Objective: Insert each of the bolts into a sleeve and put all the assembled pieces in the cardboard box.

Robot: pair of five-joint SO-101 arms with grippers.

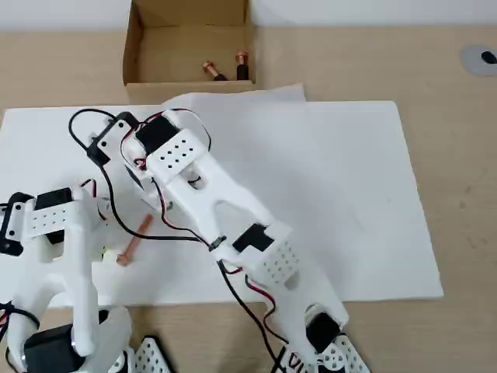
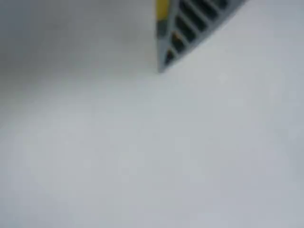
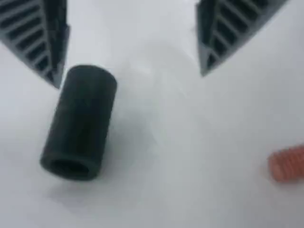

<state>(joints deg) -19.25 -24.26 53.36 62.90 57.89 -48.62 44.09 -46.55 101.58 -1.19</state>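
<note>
A black sleeve (image 3: 78,126) lies on its side on the white paper, its open end facing the right wrist camera. My right gripper (image 3: 129,76) stands open just above it, the sleeve close beside one finger (image 3: 40,38). A copper bolt (image 1: 133,239) lies on the paper between the two arms; its threaded tip (image 3: 287,164) shows in the right wrist view. The right arm (image 1: 175,151) stretches to the paper's left part and hides the sleeve from above. The left arm (image 1: 54,225) stands at the paper's left edge; one fingertip (image 2: 173,42) of its gripper hangs over bare paper.
The cardboard box (image 1: 147,54) stands at the back beyond the paper and holds two assembled pieces (image 1: 211,71) (image 1: 241,65). The white paper sheet (image 1: 334,194) covers most of the table. A grey round disc (image 1: 480,59) sits at the back right corner.
</note>
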